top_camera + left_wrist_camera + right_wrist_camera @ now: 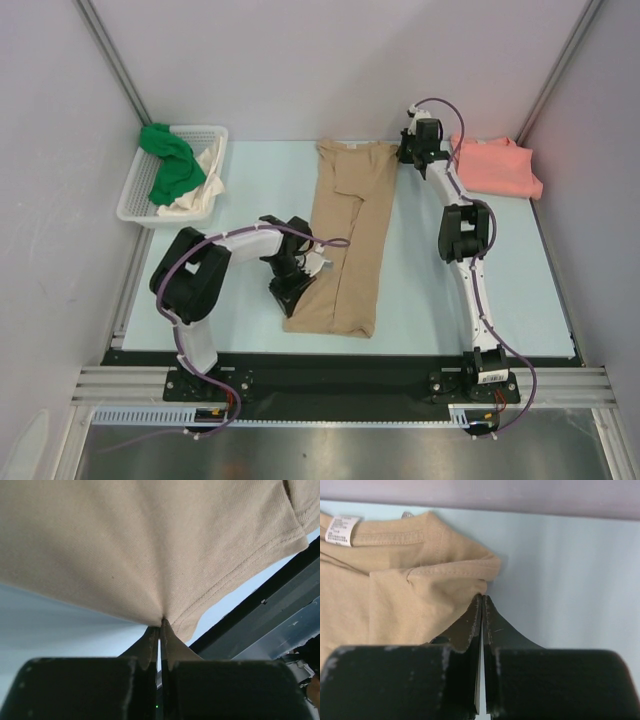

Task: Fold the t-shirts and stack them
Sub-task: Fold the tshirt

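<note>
The tan t-shirt (345, 240) lies folded into a long strip down the middle of the table. My left gripper (295, 290) is shut on its near left hem corner, and the left wrist view shows the cloth (150, 540) pinched at the fingertips of the left gripper (162, 621). My right gripper (408, 152) is at the far right shoulder corner. In the right wrist view the right gripper (482, 597) is shut with the tan cloth (395, 595) bunched at its tips. A salmon pink t-shirt (495, 165) lies folded at the far right. The green t-shirt (170, 165) and the cream t-shirt (205, 185) lie in the basket.
A white lattice basket (135, 205) stands at the far left of the light blue table. Grey walls close in the left, back and right sides. A black rail (280, 595) runs along the table's near edge. The shirt's neck label (340, 530) shows by the collar.
</note>
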Controlling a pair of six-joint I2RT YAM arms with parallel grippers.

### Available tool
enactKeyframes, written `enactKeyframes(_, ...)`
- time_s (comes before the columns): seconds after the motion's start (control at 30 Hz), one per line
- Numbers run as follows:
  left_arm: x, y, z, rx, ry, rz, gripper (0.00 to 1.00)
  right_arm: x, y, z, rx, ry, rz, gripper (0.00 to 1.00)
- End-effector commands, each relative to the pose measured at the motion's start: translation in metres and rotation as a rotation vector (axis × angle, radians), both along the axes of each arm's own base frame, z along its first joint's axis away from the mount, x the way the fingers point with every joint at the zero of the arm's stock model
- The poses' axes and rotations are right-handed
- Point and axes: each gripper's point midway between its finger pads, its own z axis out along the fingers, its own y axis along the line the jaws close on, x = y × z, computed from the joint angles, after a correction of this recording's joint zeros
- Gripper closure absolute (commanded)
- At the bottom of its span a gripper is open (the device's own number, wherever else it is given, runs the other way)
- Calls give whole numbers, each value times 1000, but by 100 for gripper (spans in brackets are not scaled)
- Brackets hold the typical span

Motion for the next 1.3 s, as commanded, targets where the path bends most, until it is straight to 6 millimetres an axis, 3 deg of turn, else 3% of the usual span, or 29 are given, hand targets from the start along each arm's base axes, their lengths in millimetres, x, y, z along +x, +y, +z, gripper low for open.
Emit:
enactKeyframes(0.0,-13,-2,11,0,6,-55,100,27,8,41,53,-176,-22,100)
enactKeyframes(0.23,-16,-10,16,6,-18,-98,98,30,23,48,73,-212,-13,100)
enactKeyframes(0.27,-15,-9,18,11,-24,-102,77,30,22,48,70,-206,-19,96)
enactKeyframes(0.3,-14,-9,19,14,-35,-104,67,27,18,45,64,-183,-24,77)
enactKeyframes(0.33,-9,-10,24,14,-62,-107,62,26,15,55,62,-185,-22,65)
enactKeyframes(0.4,-2,-10,39,-11,-127,-117,59,22,5,71,63,-179,-12,51)
enactKeyframes(0.43,0,-8,44,-13,-157,-120,57,15,0,62,48,-137,-11,41)
enactKeyframes(0.47,3,-4,47,-3,-189,-120,56,11,-5,95,45,-167,-15,37)
enactKeyframes(0.53,2,2,59,-18,-226,-108,55,0,-26,107,52,-133,-45,29)
enactKeyframes(0.57,4,5,62,-30,-233,-87,49,-13,-30,122,88,-111,-47,28)
enactKeyframes(0.63,5,8,72,-54,-254,-64,40,-34,-45,128,128,-46,-77,25)
enactKeyframes(0.67,8,9,77,-71,-257,-29,33,-60,-42,132,162,7,-67,25)
enactKeyframes(0.73,12,4,91,-132,-278,-7,27,-92,-37,125,180,89,-56,25)
enactKeyframes(0.87,22,-11,111,-225,-275,95,25,-186,-6,108,283,265,14,27)
enactKeyframes(0.9,24,-11,112,-233,-279,119,26,-222,1,73,332,378,-3,28)
enactKeyframes(0.93,20,-12,110,-249,-255,148,28,-241,7,95,353,351,18,29)
enactKeyframes(0.97,27,-10,107,-249,-251,224,29,-261,21,93,369,378,54,30)
enactKeyframes(1.0,29,-6,105,-241,-244,267,31,-295,25,69,384,462,53,31)
enactKeyframes(1.03,30,0,98,-218,-238,312,32,-311,32,83,404,447,82,31)
enactKeyframes(1.1,38,13,95,-204,-230,471,32,-349,49,78,428,504,138,33)
enactKeyframes(1.13,44,23,101,-230,-207,614,25,-376,51,72,434,533,148,33)
enactKeyframes(1.17,45,25,104,-274,-178,697,23,-389,54,69,436,549,159,34)
enactKeyframes(1.2,45,27,95,-311,-154,777,23,-403,61,66,433,566,181,34)
enactKeyframes(1.23,46,28,95,-338,-134,837,22,-426,61,50,436,620,169,35)
enactKeyframes(1.27,47,26,96,-359,-120,889,23,-435,63,53,441,612,183,35)
